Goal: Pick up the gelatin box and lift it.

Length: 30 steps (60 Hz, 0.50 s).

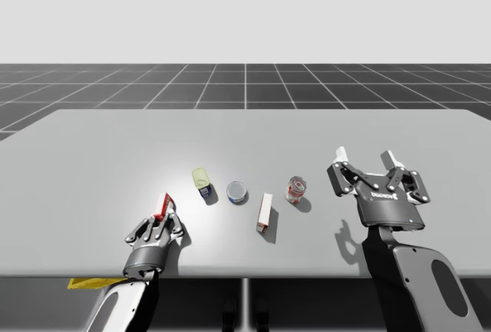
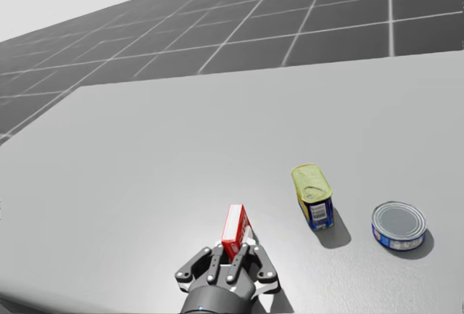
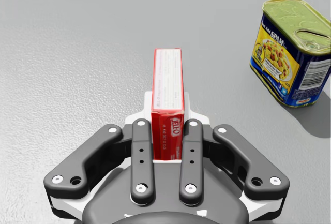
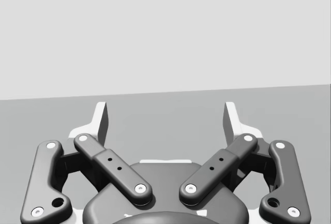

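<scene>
- High view: five items sit on the counter (image 1: 245, 136), namely two boxes and three cans. The red gelatin box (image 1: 163, 204) stands on edge near the near left corner. A white-and-red box (image 1: 265, 213) lies near the middle of the near edge.
- The three cans are a rectangular can with a yellow-green top (image 1: 202, 183), a flat round blue can (image 1: 237, 192) and a red round can (image 1: 296, 189). They lie in a row from left to right, apart from each other.
- My left arm comes in low over the near edge, and my left fingers (image 1: 156, 228) grip the gelatin box. My right fingers (image 1: 341, 156) are spread wide and point towards the far edge, above the counter's right side.
- Head view: one gelatin box (image 2: 235, 230) is clamped in the left fingers (image 2: 216, 263). The rectangular can (image 2: 314, 198) and the flat round can (image 2: 398, 225) stand to its right.
- Left wrist view: the left fingers (image 3: 140, 154) press both broad faces of the upright gelatin box (image 3: 167, 94). I cannot tell whether it is clear of the counter. The rectangular can (image 3: 292, 53) stands ahead and to one side.
- Right wrist view: the right fingers (image 4: 101, 120) are wide open and hold nothing.
</scene>
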Motion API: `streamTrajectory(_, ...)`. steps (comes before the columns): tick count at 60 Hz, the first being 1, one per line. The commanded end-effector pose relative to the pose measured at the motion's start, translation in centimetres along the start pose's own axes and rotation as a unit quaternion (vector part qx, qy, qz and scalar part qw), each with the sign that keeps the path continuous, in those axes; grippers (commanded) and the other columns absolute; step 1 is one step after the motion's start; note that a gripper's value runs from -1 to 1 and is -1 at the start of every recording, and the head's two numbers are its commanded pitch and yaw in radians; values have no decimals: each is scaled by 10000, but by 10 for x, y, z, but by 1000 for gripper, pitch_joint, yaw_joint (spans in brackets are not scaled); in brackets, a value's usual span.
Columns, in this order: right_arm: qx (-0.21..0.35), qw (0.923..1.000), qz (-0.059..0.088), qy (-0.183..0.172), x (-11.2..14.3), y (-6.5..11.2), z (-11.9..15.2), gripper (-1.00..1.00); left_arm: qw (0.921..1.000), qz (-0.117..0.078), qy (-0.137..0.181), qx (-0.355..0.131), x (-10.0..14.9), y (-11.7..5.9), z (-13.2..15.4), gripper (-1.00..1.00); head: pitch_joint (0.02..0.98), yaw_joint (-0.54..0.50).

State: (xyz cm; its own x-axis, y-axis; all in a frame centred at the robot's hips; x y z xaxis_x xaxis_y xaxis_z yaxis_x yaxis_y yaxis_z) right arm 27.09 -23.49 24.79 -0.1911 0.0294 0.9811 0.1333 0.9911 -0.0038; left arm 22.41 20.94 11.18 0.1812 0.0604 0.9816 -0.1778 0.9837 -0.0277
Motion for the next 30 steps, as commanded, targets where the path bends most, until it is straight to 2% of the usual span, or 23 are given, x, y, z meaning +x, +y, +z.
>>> streamTrajectory(1,-22,10000,-9,0,0,-1,0,-1000,9995,-67,123,-296,-9,-4,3,991,583,448)
streamTrajectory(8,-31,10000,-10,1,0,-2,-1,-1000,9994,-86,121,-302,-10,-5,4,979,530,453)
streamTrajectory(19,-50,10000,-14,4,0,-3,-1,-1000,9994,-101,118,-309,-10,-6,4,995,498,457)
streamTrajectory(27,-58,10000,-24,5,0,-4,-2,-1000,9991,-153,21,-389,2,-8,9,1000,484,459)
streamTrajectory(30,-61,10000,-21,2,0,-4,-2,-1000,9986,-236,-9,-481,9,-8,11,991,478,460)
